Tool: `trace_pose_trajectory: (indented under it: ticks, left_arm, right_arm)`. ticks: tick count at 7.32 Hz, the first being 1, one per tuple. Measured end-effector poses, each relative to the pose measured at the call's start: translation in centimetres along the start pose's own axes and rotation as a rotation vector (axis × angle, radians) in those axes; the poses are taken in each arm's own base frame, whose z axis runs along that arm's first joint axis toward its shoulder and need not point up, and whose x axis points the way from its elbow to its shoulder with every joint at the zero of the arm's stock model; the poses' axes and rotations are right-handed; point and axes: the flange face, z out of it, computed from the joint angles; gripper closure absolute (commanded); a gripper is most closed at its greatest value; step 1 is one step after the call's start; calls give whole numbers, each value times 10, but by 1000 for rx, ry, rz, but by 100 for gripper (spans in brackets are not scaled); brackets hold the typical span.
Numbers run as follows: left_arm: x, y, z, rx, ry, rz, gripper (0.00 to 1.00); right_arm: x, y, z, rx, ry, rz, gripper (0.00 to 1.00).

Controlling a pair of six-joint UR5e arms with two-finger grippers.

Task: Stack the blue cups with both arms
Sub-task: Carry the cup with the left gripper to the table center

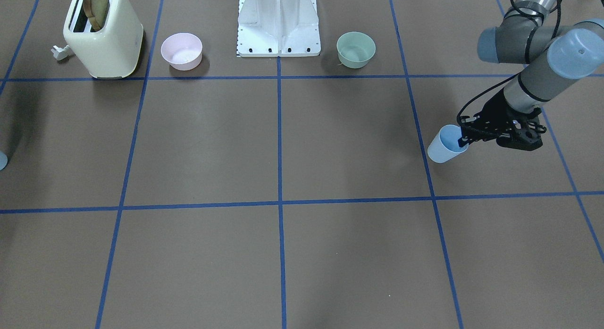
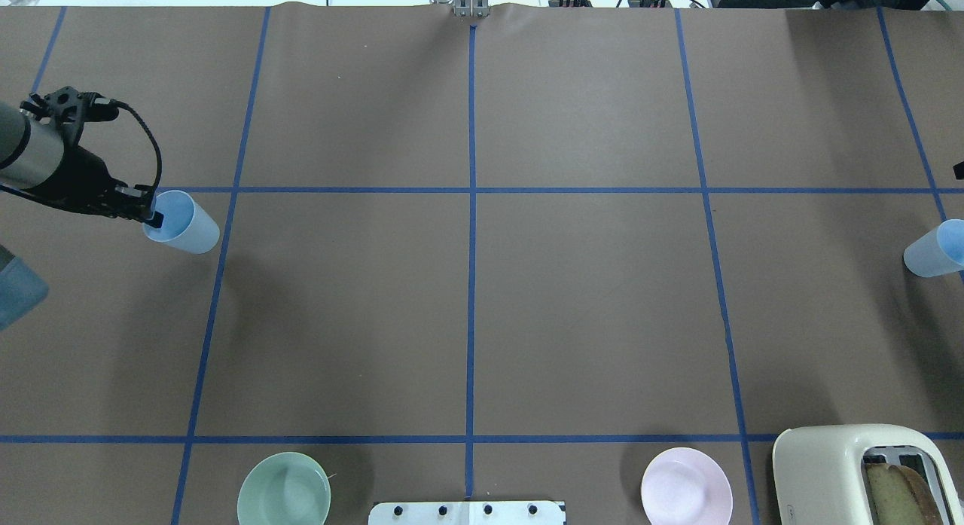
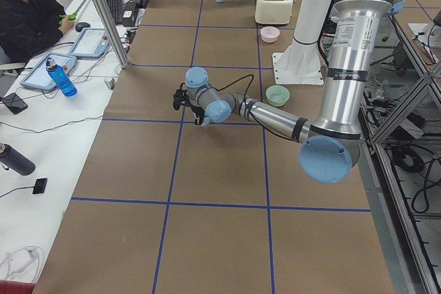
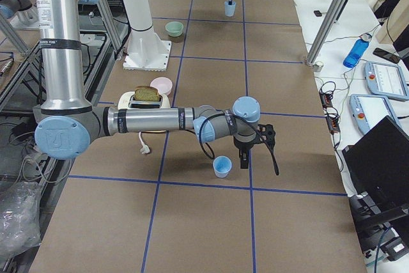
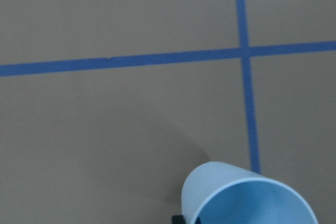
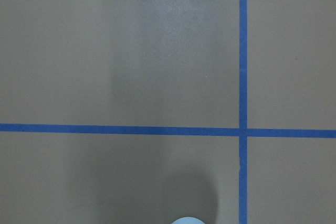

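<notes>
Left cup (image 5: 247, 199) cropped, left pincer (image 2: 154, 219) pinching rim, mostly hidden

My grey tubular left arm (image 1: 528, 86) and right arm (image 4: 153, 121), with light-blue round joint caps (image 1: 573, 53).
Thin black cables (image 1: 476, 105) loop to my left black two-finger pincer (image 1: 463, 139); small printed markings band the tubes; my white metal pedestal base (image 1: 278, 22) shows dark bolts.
</notes>
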Motion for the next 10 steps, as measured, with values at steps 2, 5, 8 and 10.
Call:
trace_pose_trajectory:
  ticks: [2,5,8,10]
  left_arm:
    - [87,-22,-12,-9,26,-75,100]
    - [192,-23,-2,-31,60,-138,100]
    - [248,-24,18,-15,55,-149,100]
    - [265,-22,22,-14,59,-142,100]
  right_arm:
    - [8,6,7,-16,3,14,0]
    - [25,25,20,-49,10,40,0]
    - [38,48,32,-60,7,40,0]
    - [36,54,39,-72,7,28,0]
